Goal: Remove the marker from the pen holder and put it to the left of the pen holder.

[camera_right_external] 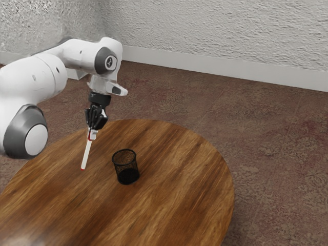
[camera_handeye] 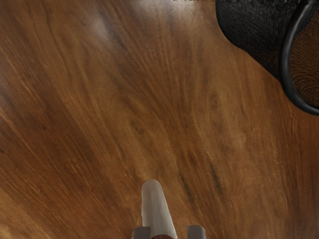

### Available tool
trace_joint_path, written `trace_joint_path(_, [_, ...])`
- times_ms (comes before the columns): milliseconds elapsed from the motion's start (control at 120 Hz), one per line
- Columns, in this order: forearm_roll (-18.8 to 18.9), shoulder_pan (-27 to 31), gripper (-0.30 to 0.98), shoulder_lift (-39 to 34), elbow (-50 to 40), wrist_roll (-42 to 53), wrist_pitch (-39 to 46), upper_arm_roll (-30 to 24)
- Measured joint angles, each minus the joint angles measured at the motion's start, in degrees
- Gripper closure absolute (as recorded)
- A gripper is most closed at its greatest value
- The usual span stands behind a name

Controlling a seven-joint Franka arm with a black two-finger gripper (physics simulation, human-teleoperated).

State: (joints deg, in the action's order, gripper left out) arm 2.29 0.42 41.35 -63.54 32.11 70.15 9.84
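While the wrist view showed the rounded end of the marker (camera_handeye: 155, 209) and, beyond it, part of the black rim of the pen holder (camera_handeye: 287, 55), the exterior view took in the marker's tilted length, the whole holder upright, and the white arm (camera_right_external: 31, 79) above. The round wooden table (camera_right_external: 197, 179) spread beneath them. The holder was the nearest obstacle, standing near the marker on the exterior view's right but apart from it. Farther off lay the brown patterned floor (camera_right_external: 266, 128), then the white baseboard (camera_right_external: 205, 62) and the rough pale wall (camera_right_external: 225, 28).

As for the claw (camera_right_external: 92, 134), it was closed in on the marker, one fingertip (camera_handeye: 196, 232) to each side. From there the marker slanted down toward the tabletop, outside the holder; whether its lower end touched the wood, I could not tell.
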Motion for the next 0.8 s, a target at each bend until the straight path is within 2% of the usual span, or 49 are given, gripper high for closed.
trace_joint_path(175, [-0.96, 1.17, 0.79, 10.08, 8.08, -7.35, -4.09, 0.05])
trace_joint_path(417, [-1.20, 2.35, 0.78, 16.20, 11.95, -14.38, -6.14, -0.42])
trace_joint_path(617, [-1.98, 2.39, 0.35, 16.73, 12.27, -18.68, -7.00, -0.58])
trace_joint_path(725, [-2.14, 2.39, 0.21, 16.42, 12.27, -20.40, -7.25, -0.65])
trace_joint_path(800, [-2.21, 2.40, 0.15, 13.74, 11.98, -21.42, -7.36, -1.23])
